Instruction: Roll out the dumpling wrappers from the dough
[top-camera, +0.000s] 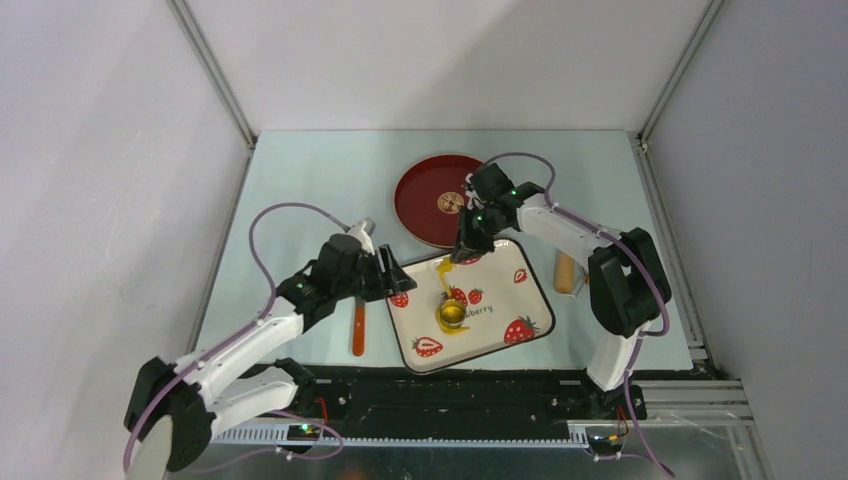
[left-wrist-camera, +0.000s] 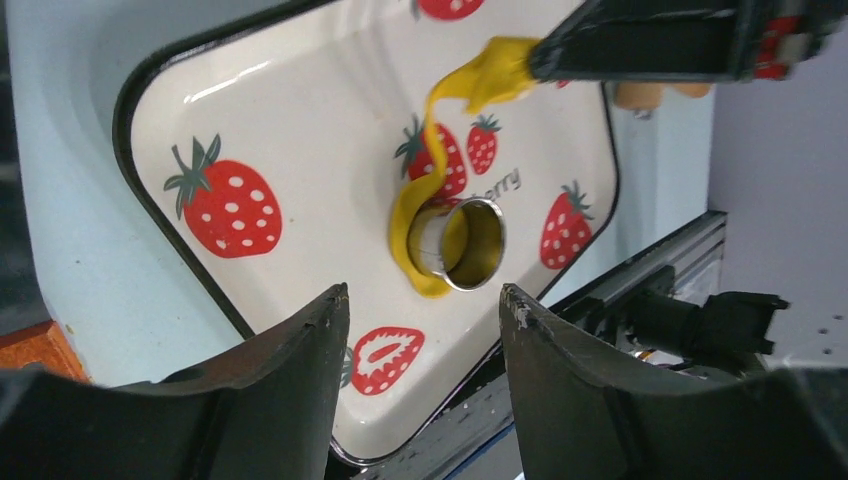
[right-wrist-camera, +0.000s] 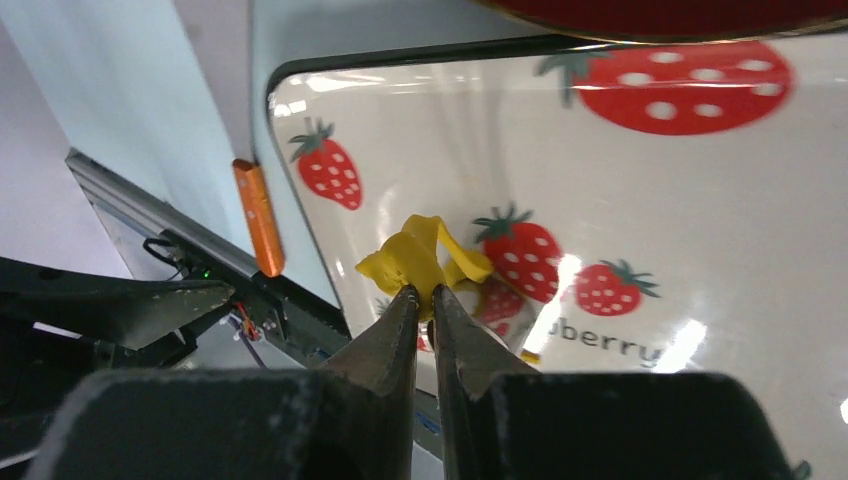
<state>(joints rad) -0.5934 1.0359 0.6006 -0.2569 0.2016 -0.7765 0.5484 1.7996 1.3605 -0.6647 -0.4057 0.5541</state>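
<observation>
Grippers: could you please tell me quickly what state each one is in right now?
Left gripper: open, holding nothing.
Right gripper: shut on one end of the yellow dough.

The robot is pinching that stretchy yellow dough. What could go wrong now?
1. The dough is stretched into a thin strip between the right pincer and the metal ring, so it might snap.
2. The strip curls round the ring, and nothing holds the ring: the left pincer is open, gripping nothing. A pull might tip or drag the ring across the tray.
</observation>
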